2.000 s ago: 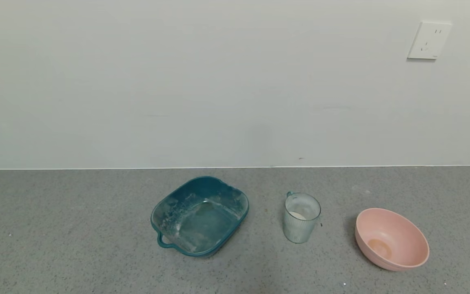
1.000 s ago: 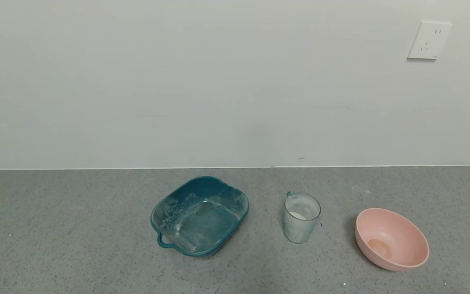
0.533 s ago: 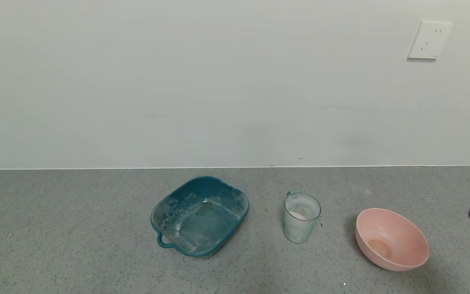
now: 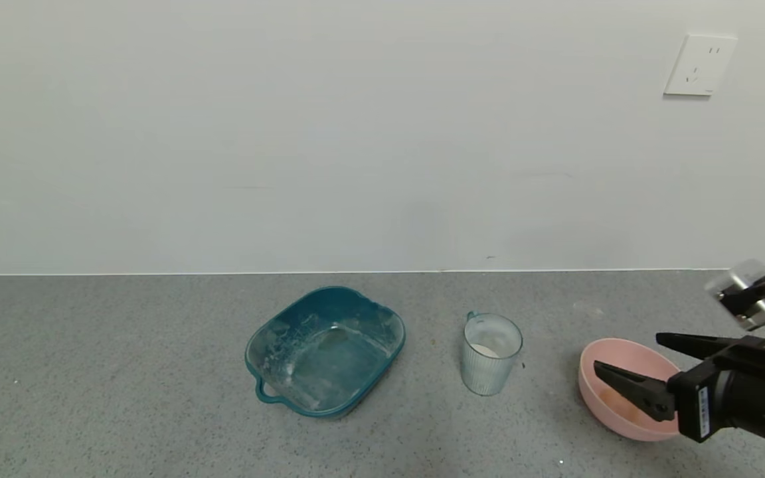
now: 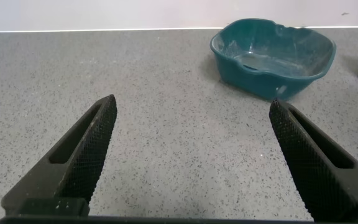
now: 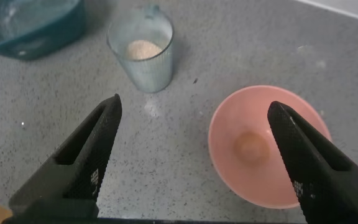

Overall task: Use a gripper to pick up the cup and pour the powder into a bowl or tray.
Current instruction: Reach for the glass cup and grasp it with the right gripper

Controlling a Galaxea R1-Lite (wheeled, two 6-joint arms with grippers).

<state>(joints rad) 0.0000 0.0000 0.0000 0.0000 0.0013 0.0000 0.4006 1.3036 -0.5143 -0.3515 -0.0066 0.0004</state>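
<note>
The clear ribbed cup [image 4: 491,354] stands upright on the grey counter, its small teal handle toward the wall, with a little white powder [image 4: 485,349] in its bottom. It also shows in the right wrist view [image 6: 142,55], powder [image 6: 142,49] inside. The pale pink bowl [image 4: 605,388] sits to its right, empty, and shows in the right wrist view [image 6: 260,146]. My right gripper [image 4: 625,362] is open and empty, hovering over the bowl, its fingertips pointing left toward the cup. In its own view [image 6: 194,127] the jaws stand wide apart. My left gripper [image 5: 191,134] is open over bare counter, out of the head view.
A teal rounded-square tray [image 4: 325,350] with a handle and powder smears sits left of the cup; it shows in the left wrist view [image 5: 272,56]. A white wall with a socket [image 4: 698,65] backs the counter.
My right gripper has come in from the right edge of the head view and now reaches over the pink bowl. The cup, bowl and tray have not moved.
</note>
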